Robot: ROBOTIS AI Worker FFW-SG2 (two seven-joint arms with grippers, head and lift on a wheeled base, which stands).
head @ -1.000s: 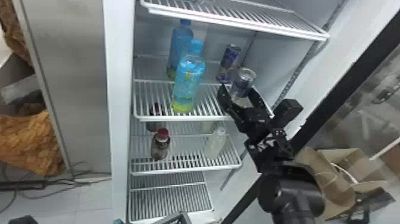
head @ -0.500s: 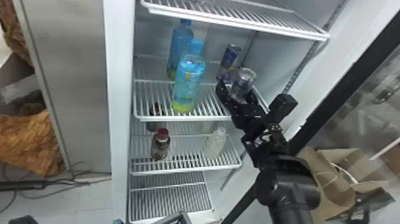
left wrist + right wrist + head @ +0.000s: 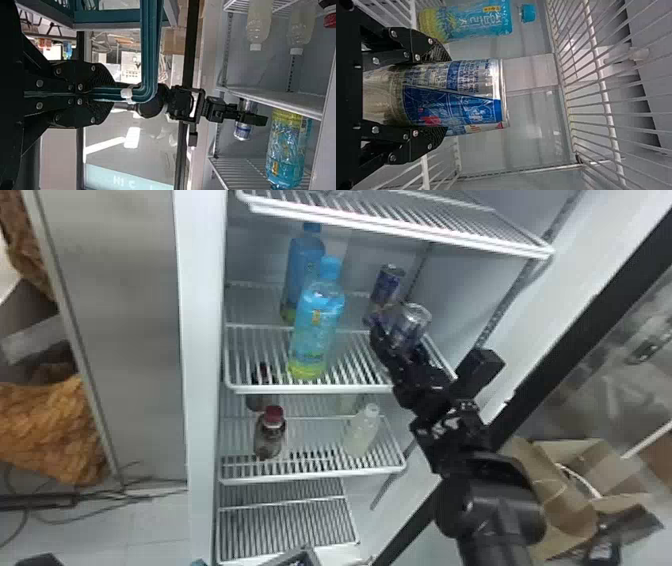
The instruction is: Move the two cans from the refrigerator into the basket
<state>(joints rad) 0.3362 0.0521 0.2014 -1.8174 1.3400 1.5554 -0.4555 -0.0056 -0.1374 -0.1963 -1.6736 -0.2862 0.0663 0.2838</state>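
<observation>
Right gripper (image 3: pixel 398 340): fingers closed on the front can (image 3: pixel 412 321), which is upright with a slight tilt, in the refrigerator (image 3: pixel 201 390). Contact with the shelf (image 3: pixel 315 389) cannot be determined.

Clock bearings are taken from that can, head view. Rear can (image 3: pixel 388 285): standing at eleven o'clock, near. Blue bottle (image 3: pixel 318 325): nine o'clock. On the rack below, red-capped bottle (image 3: pixel 270 436) at eight, pale bottle (image 3: pixel 362 432) at seven.

Left gripper (image 3: pixel 109 94), left wrist view: fingers pinching the handle (image 3: pixel 149 51) of the teal basket (image 3: pixel 109 16).
</observation>
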